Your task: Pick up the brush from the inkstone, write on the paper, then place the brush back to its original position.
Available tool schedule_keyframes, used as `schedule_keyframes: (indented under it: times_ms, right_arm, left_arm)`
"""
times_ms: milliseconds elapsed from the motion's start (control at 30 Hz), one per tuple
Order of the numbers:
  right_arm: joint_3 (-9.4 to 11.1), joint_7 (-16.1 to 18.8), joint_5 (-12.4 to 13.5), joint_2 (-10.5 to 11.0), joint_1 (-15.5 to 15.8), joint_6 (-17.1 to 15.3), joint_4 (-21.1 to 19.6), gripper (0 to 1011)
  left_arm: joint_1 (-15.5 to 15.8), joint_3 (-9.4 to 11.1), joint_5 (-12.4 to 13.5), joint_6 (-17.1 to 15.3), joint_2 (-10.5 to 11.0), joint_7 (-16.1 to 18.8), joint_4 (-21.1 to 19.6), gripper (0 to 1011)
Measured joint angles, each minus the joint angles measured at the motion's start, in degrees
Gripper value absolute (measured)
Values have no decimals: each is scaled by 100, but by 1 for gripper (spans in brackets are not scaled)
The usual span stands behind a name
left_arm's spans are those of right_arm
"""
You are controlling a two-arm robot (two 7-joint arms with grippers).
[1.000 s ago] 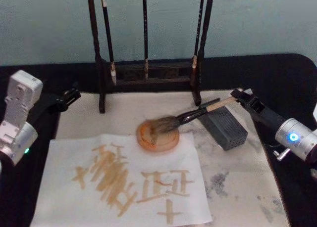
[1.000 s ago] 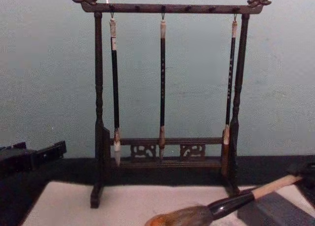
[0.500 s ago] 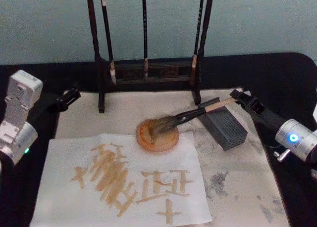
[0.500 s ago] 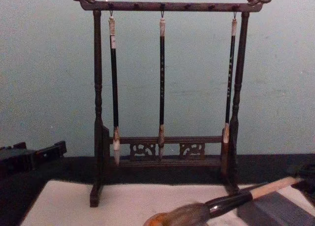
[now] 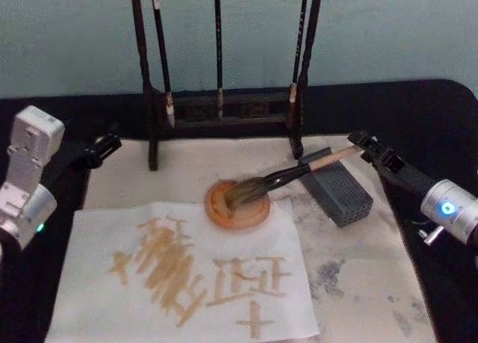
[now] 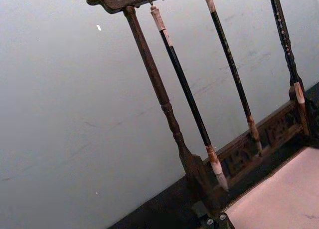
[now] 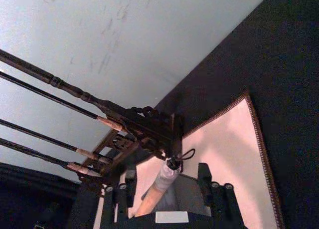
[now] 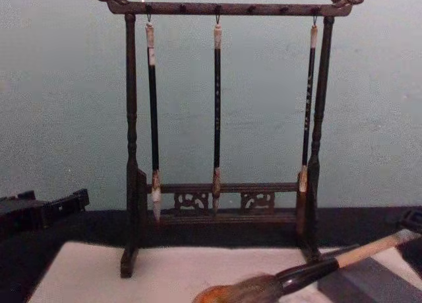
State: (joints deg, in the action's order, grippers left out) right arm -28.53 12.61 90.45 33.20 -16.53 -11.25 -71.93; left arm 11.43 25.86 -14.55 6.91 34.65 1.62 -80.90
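The brush lies slanted, its bushy bristles in a round orange dish and its black shaft across the dark grey inkstone block. In the chest view the brush shows its pale handle end bare. My right gripper is open at that end; in the right wrist view its fingers stand apart on either side of the whitish cap without touching it. The paper lies front left, covered with tan strokes. My left gripper stays parked off the mat's left edge.
A dark wooden stand with three slim hanging brushes rises behind the dish. An off-white felt mat with grey stains covers the black table. The front right part of the mat is free room.
My right gripper has drawn back a little to the right, and the brush's handle end now shows bare in the chest view. The brush stays on the dish and block. The left arm is still.
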Motion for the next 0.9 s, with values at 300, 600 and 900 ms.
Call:
schedule_keyframes:
  times_ms: [300,600,900]
  right_arm:
    - [-14,-232,39,211,135,20,-283,1001]
    - [-18,-512,73,428,282,86,-590,1001]
    - [-78,-753,-492,889,594,374,-1452,1001]
  left_arm:
    - [0,0,0,0,0,0,0,1002]
    - [0,0,0,0,0,0,0,1002]
    - [0,0,0,0,0,0,0,1002]
